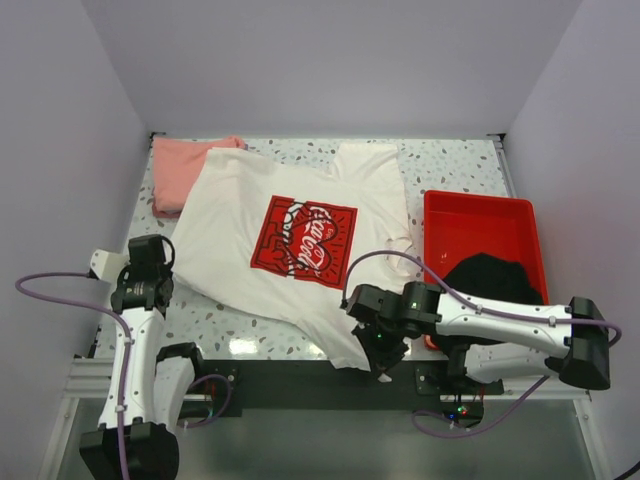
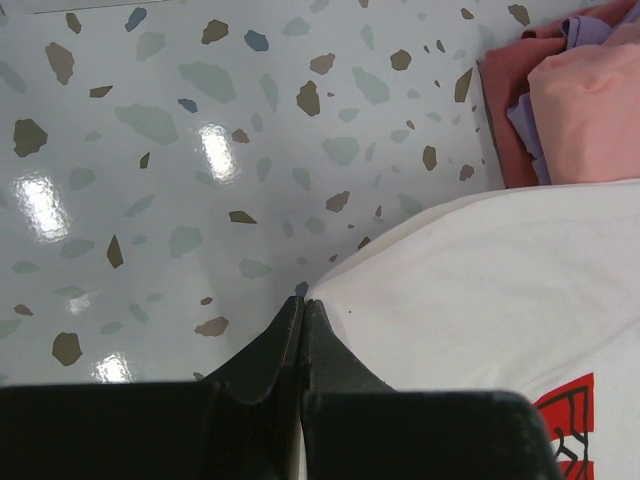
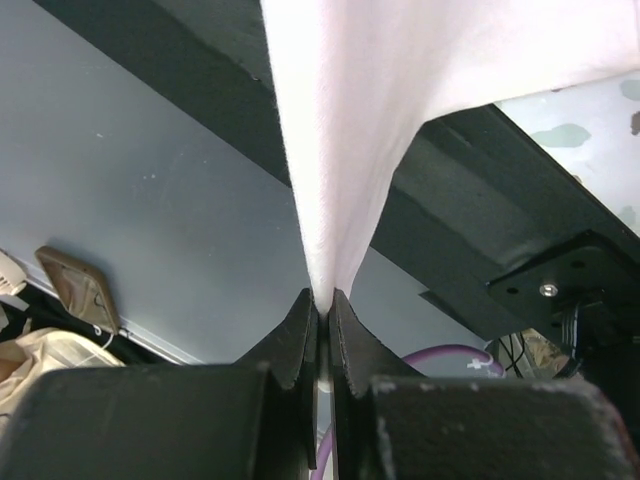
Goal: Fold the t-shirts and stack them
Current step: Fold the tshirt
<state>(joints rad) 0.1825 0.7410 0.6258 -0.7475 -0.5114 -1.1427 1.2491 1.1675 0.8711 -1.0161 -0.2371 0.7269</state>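
Note:
A cream-white t-shirt [image 1: 235, 200] with a red square chest print [image 1: 303, 240] lies spread face up on the speckled table [image 1: 450, 165]. Its near right corner hangs over the table's front edge. My right gripper [image 1: 378, 365] is shut on that corner, the cloth rising taut from between its jaws in the right wrist view [image 3: 320, 295]. My left gripper [image 1: 163, 266] is shut at the shirt's near left corner [image 2: 302, 302], the white edge [image 2: 480, 290] meeting its tips. A folded salmon-pink t-shirt [image 1: 180, 170] lies at the back left, with lavender cloth [image 2: 525, 125] showing beneath it.
A red plastic tray [image 1: 480, 205] stands at the right with a black cloth item [image 1: 490, 280] in it. The black base rail [image 1: 290, 385] runs along the table's front edge. Grey walls close in the left, back and right sides.

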